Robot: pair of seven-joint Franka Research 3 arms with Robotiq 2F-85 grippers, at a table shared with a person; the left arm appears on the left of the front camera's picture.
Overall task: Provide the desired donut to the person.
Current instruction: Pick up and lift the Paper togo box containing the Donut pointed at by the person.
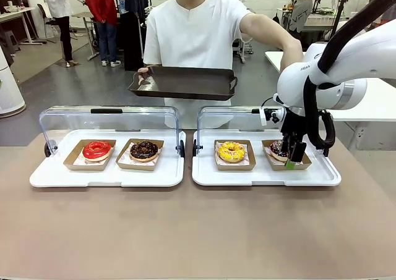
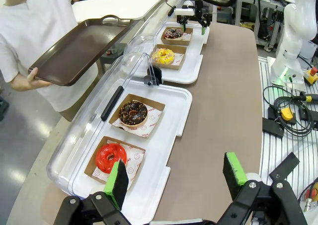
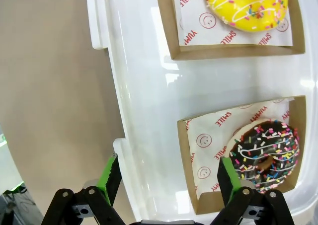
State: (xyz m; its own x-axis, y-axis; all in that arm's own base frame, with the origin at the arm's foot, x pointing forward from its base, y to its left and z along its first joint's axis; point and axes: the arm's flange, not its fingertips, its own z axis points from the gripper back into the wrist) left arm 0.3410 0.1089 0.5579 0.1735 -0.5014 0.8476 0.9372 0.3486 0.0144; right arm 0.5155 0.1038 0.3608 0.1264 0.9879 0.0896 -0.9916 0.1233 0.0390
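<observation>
The person (image 1: 198, 33) in a white shirt stands across the table and holds a dark brown tray (image 1: 184, 82) in one hand. Their other arm (image 1: 272, 29) stretches toward my right arm, which hides that hand. Several donuts sit in paper boxes: red (image 1: 97, 149), chocolate (image 1: 144, 149), yellow (image 1: 231, 151) and chocolate with sprinkles (image 3: 266, 153). My right gripper (image 3: 169, 173) hangs open just over the sprinkle donut's box (image 3: 186, 155), straddling its near wall and holding nothing. My left gripper (image 2: 176, 178) is open and empty, above the table edge beside the red donut (image 2: 110, 157).
Two white trays (image 1: 108, 176) (image 1: 266, 178) hold the boxes, with their clear lids (image 1: 111, 119) swung up at the back. The brown tabletop (image 1: 198, 230) in front of the trays is bare. Bystanders and other tables stand far behind.
</observation>
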